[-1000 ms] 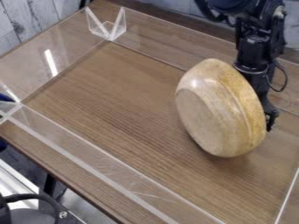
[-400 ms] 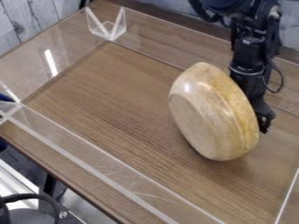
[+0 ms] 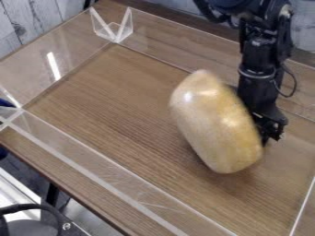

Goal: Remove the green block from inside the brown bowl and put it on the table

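Observation:
The brown bowl (image 3: 212, 120) stands tipped on its edge at the right of the table (image 3: 105, 97), its rounded wooden underside facing the camera and blurred by motion. My gripper (image 3: 270, 129) points down just behind the bowl's right rim and is shut on that rim, with most of its fingers hidden by the bowl. The green block is hidden. The bowl's inside faces away from the camera.
Clear acrylic walls (image 3: 74, 157) run along the table's edges, with a clear corner piece (image 3: 112, 26) at the back left. The black arm (image 3: 261, 46) rises at the back right. A dark cable (image 3: 25, 217) lies outside the front left wall.
The bowl has tipped further over and swung left, now blurred. The gripper on its rim has barely shifted.

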Controlling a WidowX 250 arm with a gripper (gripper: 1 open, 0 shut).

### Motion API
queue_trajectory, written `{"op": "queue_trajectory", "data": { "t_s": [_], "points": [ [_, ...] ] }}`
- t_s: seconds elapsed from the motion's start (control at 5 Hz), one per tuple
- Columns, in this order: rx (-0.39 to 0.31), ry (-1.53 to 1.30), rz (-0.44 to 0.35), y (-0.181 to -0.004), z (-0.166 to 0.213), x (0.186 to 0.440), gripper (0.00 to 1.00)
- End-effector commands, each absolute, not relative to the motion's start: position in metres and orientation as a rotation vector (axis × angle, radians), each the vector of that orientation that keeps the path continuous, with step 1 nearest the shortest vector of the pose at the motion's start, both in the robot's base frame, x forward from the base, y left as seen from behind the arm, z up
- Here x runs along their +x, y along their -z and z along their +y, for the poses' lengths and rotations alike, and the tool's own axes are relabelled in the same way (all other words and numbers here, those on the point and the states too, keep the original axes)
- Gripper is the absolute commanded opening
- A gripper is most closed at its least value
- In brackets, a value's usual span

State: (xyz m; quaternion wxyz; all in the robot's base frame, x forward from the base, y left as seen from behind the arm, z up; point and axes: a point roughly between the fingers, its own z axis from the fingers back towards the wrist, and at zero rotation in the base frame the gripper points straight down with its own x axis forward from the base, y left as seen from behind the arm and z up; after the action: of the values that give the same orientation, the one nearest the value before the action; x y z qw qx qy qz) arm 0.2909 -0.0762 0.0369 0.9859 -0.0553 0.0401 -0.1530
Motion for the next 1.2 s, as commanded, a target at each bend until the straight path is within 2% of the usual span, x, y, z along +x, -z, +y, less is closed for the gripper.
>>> {"op": "queue_trajectory", "data": {
  "t_s": [0.0, 1.0],
  "points": [
    [-0.115, 0.292, -0.008, -0.0618, -0.0721, 0.3009, 0.00],
    [-0.119, 0.284, -0.016, -0.0683, -0.0658, 0.3003, 0.00]
  ]
}}
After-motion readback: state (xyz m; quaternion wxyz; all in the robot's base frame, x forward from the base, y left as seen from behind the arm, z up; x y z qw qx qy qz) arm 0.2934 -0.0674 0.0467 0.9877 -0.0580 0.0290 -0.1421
